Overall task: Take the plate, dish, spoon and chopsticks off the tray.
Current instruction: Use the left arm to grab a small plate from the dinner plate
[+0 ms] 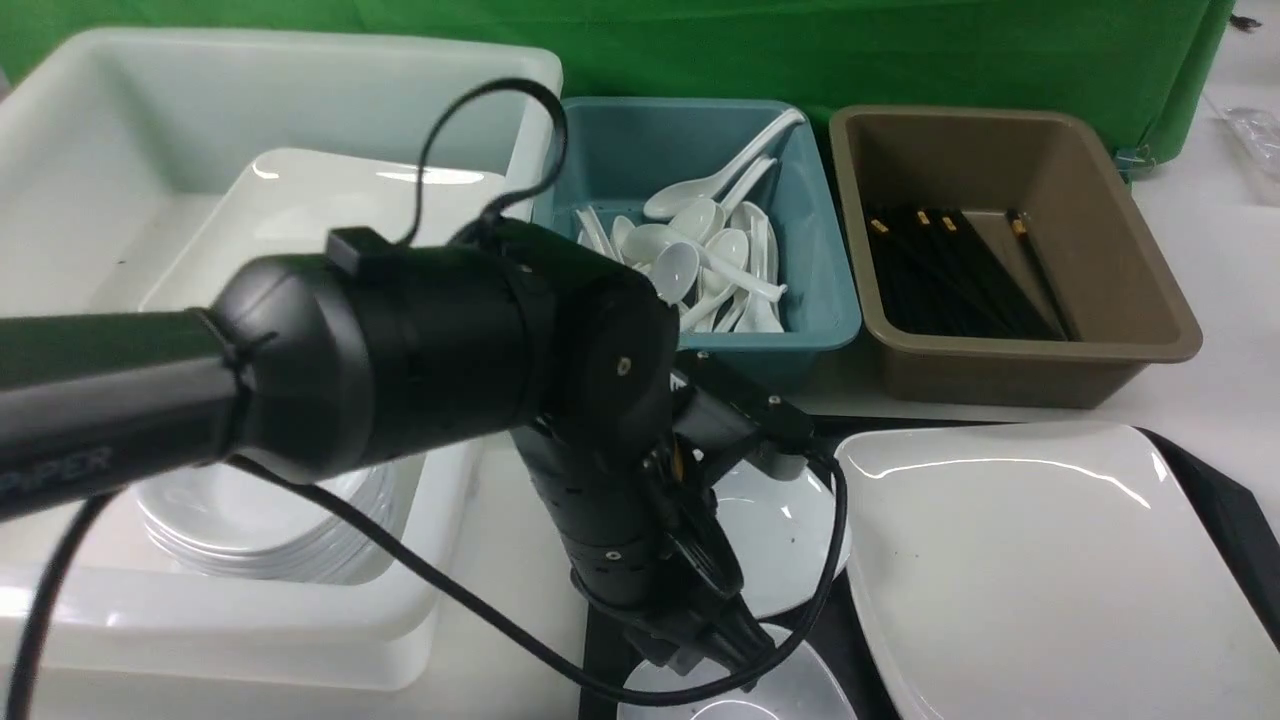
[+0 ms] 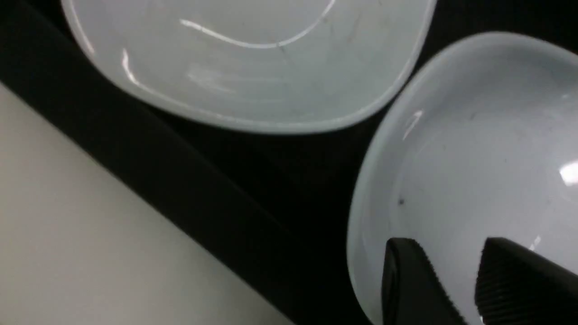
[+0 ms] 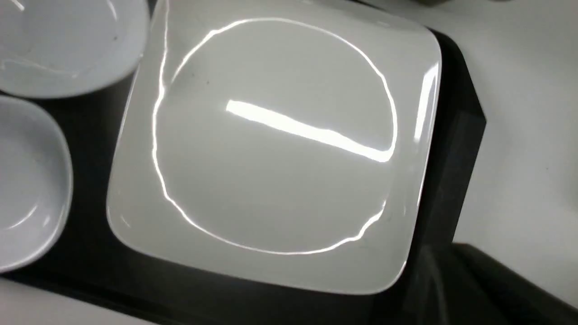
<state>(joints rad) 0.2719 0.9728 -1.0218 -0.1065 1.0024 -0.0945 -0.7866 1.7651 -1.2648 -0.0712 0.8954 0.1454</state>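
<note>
Two small dishes (image 1: 785, 530) sit on the left part of the tray (image 1: 1230, 500), one farther and one nearer, not touching. Just right of them the plate (image 1: 1050, 580) lies flat, filling the tray's right part. Low over one dish (image 2: 474, 149) hangs the left gripper (image 2: 456, 280), jaws partly apart. Bare dish surface shows in the gap and nothing is gripped; can't tell if the fingers touch the dish. High above the table the right gripper (image 3: 465, 289) shows only as a dark blur; it is closed, with nothing seen in it. Beyond the tray, spoons (image 1: 700, 250) lie piled in a teal bin (image 1: 640, 140). Right of that, chopsticks (image 1: 950, 285) lie in a brown bin (image 1: 1000, 160). Far left, a white bin (image 1: 120, 130) holds more crockery (image 1: 330, 210).
</note>
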